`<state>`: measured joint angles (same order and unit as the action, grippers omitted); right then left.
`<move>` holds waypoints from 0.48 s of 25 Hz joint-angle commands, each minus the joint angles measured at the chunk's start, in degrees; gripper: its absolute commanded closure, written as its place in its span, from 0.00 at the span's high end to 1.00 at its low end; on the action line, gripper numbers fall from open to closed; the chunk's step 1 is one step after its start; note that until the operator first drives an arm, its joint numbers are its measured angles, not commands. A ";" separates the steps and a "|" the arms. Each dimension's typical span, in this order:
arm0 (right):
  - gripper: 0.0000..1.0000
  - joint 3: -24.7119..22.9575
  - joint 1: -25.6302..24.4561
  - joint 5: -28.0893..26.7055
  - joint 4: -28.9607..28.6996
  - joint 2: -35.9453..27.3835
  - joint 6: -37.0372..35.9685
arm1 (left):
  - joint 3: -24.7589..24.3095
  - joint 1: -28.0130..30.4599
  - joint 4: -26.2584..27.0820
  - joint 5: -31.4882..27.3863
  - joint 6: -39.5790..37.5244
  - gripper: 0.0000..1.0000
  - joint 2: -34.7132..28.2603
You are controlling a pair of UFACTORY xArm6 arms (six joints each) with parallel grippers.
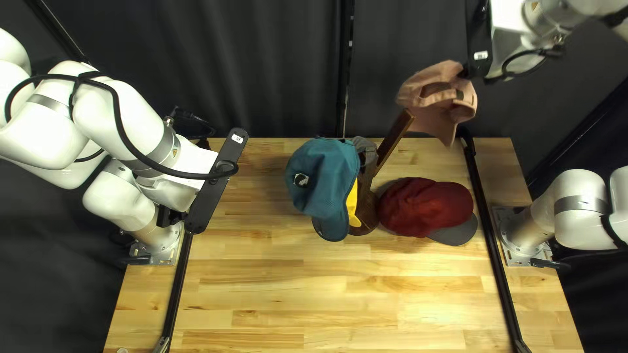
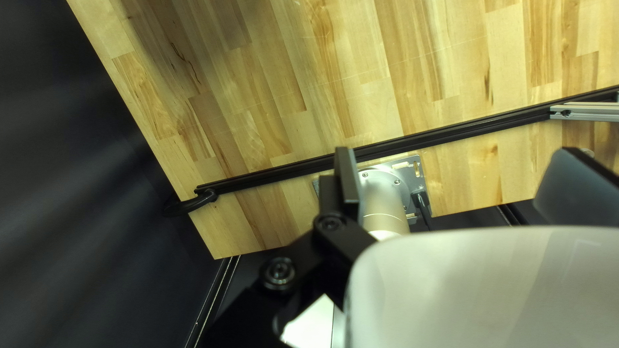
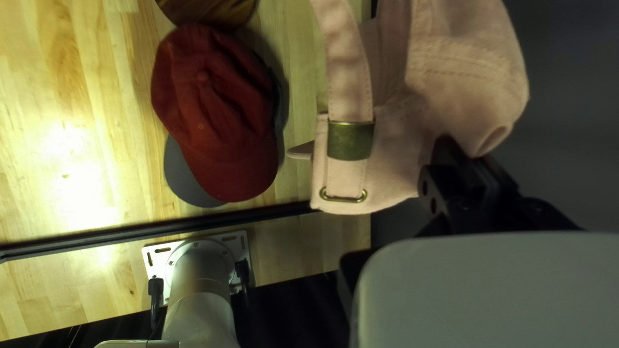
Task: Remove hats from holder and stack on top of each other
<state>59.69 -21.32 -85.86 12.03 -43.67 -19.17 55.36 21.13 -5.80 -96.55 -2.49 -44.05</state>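
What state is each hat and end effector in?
Pink hat: raised off table.
Red hat: lying on table beside holder.
Teal hat: hanging on holder.
Yellow hat: on holder, under teal hat.
Left end effector: open, empty.
Right end effector: shut on pink hat.

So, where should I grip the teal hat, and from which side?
Grip the teal hat by its brim, probably: it looks stiff and sticks out low on the near side. Come from the left of the top left view: the holder blocks its right.
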 commanded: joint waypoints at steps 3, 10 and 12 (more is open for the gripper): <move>0.00 -6.76 -1.23 -1.58 1.84 -6.33 1.74 | 0.00 0.00 0.00 0.00 0.00 1.00 0.00; 0.00 -8.81 0.87 -7.21 3.75 -12.61 4.55 | 0.00 0.00 0.00 0.00 0.00 1.00 0.00; 0.00 -8.75 4.05 -8.77 4.76 -13.17 7.32 | 0.00 0.00 0.00 0.00 0.00 1.00 0.00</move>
<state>50.85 -20.37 -92.69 15.50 -55.97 -14.74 55.36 21.13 -5.80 -96.55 -2.49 -44.05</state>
